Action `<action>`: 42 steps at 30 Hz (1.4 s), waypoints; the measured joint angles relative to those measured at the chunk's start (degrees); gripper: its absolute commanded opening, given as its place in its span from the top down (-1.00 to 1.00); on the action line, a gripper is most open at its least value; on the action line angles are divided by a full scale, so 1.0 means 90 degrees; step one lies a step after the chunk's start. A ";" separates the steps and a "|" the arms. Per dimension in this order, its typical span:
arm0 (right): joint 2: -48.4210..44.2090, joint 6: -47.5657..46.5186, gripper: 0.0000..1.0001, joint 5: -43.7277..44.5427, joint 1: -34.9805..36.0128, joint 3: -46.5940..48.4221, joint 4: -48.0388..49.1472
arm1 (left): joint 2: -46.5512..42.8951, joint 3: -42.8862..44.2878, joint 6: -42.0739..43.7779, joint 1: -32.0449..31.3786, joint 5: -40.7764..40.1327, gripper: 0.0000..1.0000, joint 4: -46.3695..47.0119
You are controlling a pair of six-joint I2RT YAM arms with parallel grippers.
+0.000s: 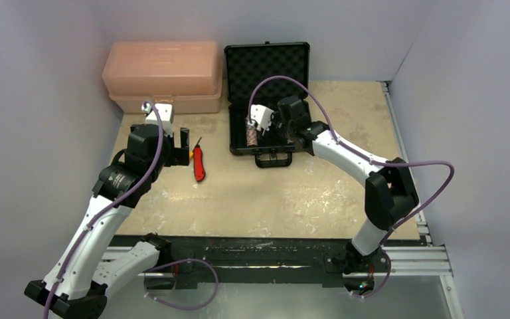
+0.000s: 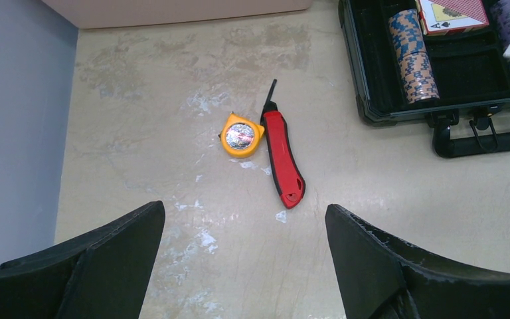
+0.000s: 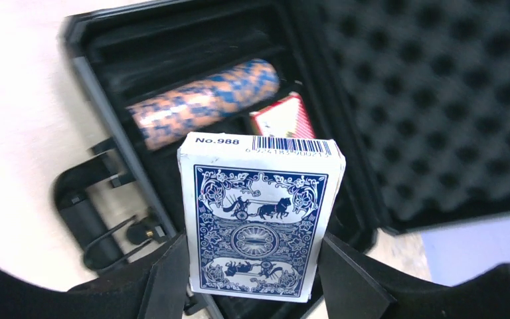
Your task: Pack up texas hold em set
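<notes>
Right end effector (image 3: 254, 269) holds blue deck (image 3: 259, 219), seemingly above briefcase (image 3: 438, 100), left (image 2: 246, 256) wide, knife (image 2: 284, 163) below

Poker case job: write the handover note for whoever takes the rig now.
Left gripper: open, empty, near the red utility knife.
Right gripper: shut on the blue card deck, over the open black briefcase.
Done: chip stack and red card deck lie in the case.
Left: seat the blue deck, close the lid.
</notes>
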 measured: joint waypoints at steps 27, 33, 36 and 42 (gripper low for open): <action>0.2147 -0.2334 1.00 -0.1270 -0.0386 0.2001 -0.2069 | 0.0197 0.0000 0.0000 0.0000 0.0005 -0.82 0.0000; 0.2356 -0.2482 1.00 -0.1086 -0.0435 0.2001 -0.2081 | 0.0214 0.0000 0.0000 0.0000 0.0017 -0.82 -0.0002; 0.2489 -0.2526 1.00 -0.1001 -0.0444 0.2067 -0.2076 | 0.0214 0.0000 0.0002 0.0000 0.0027 -0.82 0.0000; 0.2803 -0.2531 0.94 -0.0784 -0.0444 0.2336 -0.2200 | 0.0214 0.0000 0.0000 0.0000 0.0046 -0.82 0.0000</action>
